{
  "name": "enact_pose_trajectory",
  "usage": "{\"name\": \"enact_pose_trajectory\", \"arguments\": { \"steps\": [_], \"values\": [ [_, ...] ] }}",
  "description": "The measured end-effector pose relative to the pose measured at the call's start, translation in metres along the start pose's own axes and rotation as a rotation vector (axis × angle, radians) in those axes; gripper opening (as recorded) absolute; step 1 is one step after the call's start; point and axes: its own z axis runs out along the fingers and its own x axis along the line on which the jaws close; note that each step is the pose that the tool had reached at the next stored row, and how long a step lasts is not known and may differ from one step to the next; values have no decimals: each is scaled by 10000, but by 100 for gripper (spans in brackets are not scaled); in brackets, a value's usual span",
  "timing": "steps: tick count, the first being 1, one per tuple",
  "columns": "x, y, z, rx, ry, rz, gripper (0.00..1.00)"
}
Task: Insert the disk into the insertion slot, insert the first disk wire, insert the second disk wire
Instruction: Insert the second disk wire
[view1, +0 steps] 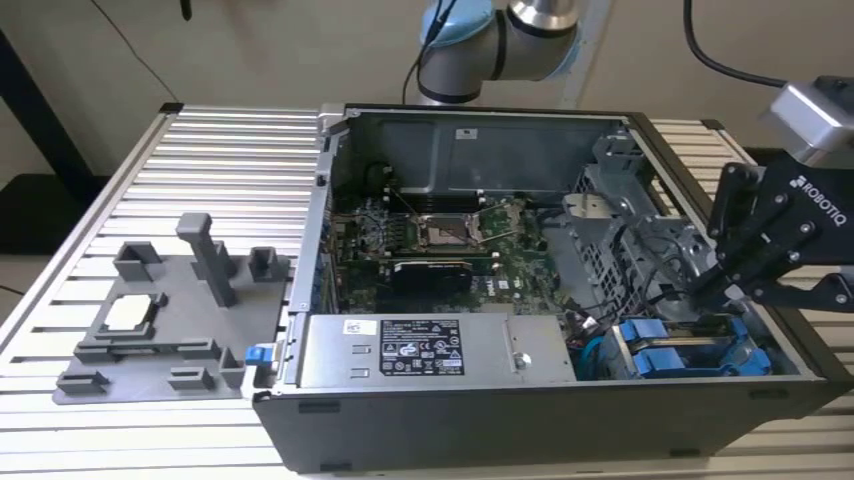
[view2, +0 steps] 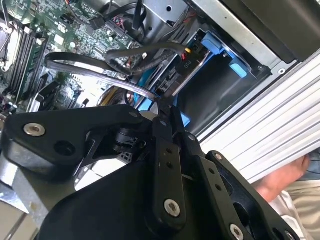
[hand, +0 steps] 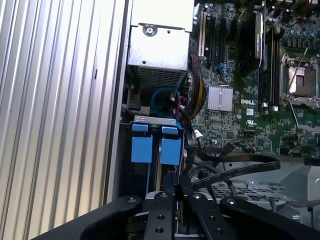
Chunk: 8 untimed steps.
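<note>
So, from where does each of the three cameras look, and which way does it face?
Exterior view: off the arm, above the table, looking down into the open computer case; the arm and gripper show at this view's right.
Second wrist view: on the arm, looking past the gripper at a black cable and blue drive carriers; a person's hand shows.
First wrist view: on the arm, looking over the gripper at the carriers and motherboard.
Shared: gripper, carriers.

The case lies on the bench; the fixture sits at the exterior view's left, the disk inside the case at its right.
</note>
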Motion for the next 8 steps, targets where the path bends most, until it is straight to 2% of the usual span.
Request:
{"name": "enact_pose_trajectory", "arguments": {
  "steps": [8],
  "values": [
    [12,-54,80,-76,-21,41,16]
  ]
}}
